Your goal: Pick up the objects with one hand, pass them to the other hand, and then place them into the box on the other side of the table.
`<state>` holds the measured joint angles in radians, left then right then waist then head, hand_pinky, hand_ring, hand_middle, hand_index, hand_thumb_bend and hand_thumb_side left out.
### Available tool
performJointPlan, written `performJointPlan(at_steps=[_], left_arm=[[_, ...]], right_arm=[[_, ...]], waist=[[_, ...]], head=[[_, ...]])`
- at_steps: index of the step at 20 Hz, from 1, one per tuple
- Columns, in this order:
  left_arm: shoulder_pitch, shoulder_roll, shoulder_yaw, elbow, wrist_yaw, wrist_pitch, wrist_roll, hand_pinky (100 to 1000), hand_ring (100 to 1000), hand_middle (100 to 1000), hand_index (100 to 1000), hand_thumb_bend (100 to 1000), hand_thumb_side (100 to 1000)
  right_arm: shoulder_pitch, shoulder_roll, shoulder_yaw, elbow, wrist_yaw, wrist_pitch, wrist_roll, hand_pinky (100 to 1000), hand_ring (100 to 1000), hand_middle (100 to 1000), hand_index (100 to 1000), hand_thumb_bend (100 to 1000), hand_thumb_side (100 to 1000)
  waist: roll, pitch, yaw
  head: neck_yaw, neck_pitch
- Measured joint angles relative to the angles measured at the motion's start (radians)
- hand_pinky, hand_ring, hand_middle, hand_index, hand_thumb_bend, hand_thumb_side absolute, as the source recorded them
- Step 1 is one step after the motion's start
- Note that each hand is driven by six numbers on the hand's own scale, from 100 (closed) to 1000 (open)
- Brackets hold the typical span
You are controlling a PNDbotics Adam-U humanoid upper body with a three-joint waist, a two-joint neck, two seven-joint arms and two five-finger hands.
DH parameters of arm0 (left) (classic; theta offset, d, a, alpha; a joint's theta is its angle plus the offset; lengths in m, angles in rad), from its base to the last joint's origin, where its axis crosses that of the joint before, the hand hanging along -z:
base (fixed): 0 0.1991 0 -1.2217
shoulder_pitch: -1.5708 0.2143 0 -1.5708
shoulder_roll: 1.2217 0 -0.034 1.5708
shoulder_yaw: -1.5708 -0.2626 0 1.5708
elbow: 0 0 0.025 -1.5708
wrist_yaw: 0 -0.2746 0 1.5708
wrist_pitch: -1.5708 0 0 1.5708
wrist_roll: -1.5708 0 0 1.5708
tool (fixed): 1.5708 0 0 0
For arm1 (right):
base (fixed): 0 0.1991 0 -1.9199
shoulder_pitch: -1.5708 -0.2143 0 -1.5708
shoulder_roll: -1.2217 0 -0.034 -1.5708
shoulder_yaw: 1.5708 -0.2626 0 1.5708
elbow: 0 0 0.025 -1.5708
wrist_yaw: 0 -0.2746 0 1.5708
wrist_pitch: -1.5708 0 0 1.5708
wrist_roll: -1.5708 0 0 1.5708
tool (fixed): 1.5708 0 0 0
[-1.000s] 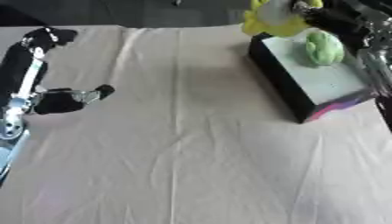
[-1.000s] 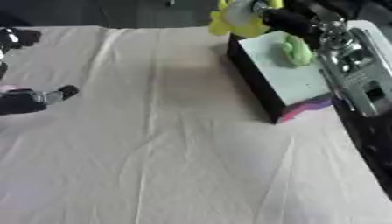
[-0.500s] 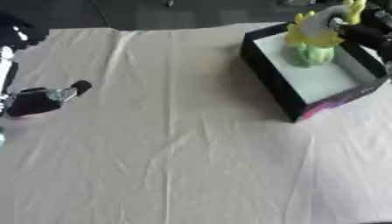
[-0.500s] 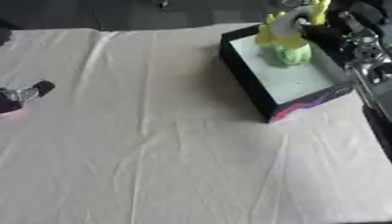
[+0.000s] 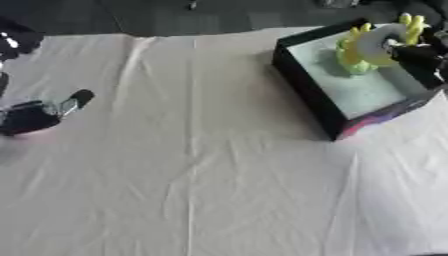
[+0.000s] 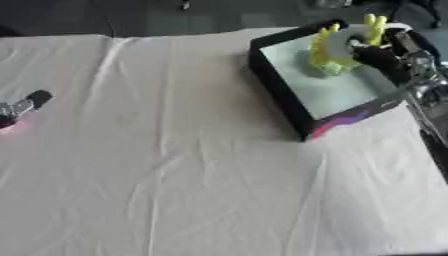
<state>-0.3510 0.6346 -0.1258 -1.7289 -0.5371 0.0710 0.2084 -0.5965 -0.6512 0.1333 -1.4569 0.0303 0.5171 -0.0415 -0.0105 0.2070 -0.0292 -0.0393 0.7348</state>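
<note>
A black box [image 6: 289, 95] with a pale floor stands at the table's right, back corner. My right hand [image 6: 378, 55] hangs over the box, its fingers curled round a yellow and white toy [image 6: 343, 41]. A green object [image 5: 353, 65] lies inside the box, under the toy. My left hand [image 5: 35, 114] hovers over the left edge of the table; its fingers look relaxed and hold nothing.
A cream cloth [image 5: 192, 165] with creases covers the table. Beyond its far edge lies a dark floor [image 5: 175, 15]. My right forearm [image 6: 424, 95] runs down the right edge beside the box.
The head has turned, so the whole picture has shifted left. My right hand with the yellow toy has sunk from the box's far edge to over its inside. The left hand stays put.
</note>
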Motion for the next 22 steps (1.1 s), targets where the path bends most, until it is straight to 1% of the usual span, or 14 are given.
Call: performJointPlan(at_steps=[1,2,3,5,9,14,18,19,21,22], left_arm=[[0.0,0.001,0.0,0.0,0.0,0.001,0.002,752,714,676,813,707,488],[0.0,0.001,0.002,0.0,0.001,0.001,0.003,752,713,676,813,698,490],[0.001,0.001,0.003,0.0,0.003,0.001,0.004,752,713,676,813,710,489],[0.001,0.001,0.006,0.0,0.004,0.001,0.006,751,713,676,813,713,491],[0.008,0.002,0.009,0.0,0.005,0.004,0.009,751,713,676,813,703,489],[0.009,0.003,0.018,0.0,0.006,0.006,0.011,751,713,675,812,694,489],[0.01,0.004,0.02,0.0,0.008,0.009,0.014,751,713,675,812,687,488],[0.01,0.007,0.023,0.0,0.008,0.009,0.014,751,712,674,811,675,494],[0.012,0.008,0.031,0.002,0.014,0.016,0.01,751,710,671,811,624,509],[0.012,0.012,0.037,0.007,0.023,0.024,0.003,752,711,672,811,615,497]], right_arm=[[0.0,0.0,0.002,0.004,0.016,-0.008,0.016,977,907,899,935,116,675],[-0.001,0.0,0.004,0.008,0.033,-0.017,0.031,983,922,923,960,131,723],[-0.001,0.0,0.005,0.011,0.051,-0.024,0.044,987,933,937,974,154,755],[-0.002,0.0,0.004,0.019,0.088,-0.035,0.063,989,938,948,984,152,772],[-0.002,0.0,0.0,0.029,0.127,-0.041,0.071,992,943,957,991,145,775],[-0.001,0.0,-0.009,0.029,0.13,-0.038,0.049,992,939,956,990,135,764],[-0.001,0.0,-0.01,0.022,0.111,-0.034,0.029,995,931,949,980,100,762],[-0.001,0.0,-0.014,0.016,0.1,-0.033,0.023,996,928,946,976,100,768],[0.0,0.0,-0.02,0.002,0.067,-0.037,0.008,999,922,941,970,100,778],[0.0,0.0,-0.022,-0.006,0.045,-0.039,-0.002,1000,921,941,970,100,784]], waist=[[0.0,0.0,0.0],[0.0,0.0,0.0],[0.0,0.0,0.001],[0.0,0.0,0.002],[0.0,0.0,0.003],[0.0,0.0,0.004],[0.0,0.0,0.004],[0.0,0.0,0.004],[0.003,0.0,0.005],[0.005,0.0,0.005]], head=[[0.0,0.0],[0.0,-0.001],[0.0,-0.002],[0.0,-0.002],[0.001,-0.002],[0.003,-0.002],[0.007,-0.002],[0.011,-0.002],[0.026,0.0],[0.035,0.002]])
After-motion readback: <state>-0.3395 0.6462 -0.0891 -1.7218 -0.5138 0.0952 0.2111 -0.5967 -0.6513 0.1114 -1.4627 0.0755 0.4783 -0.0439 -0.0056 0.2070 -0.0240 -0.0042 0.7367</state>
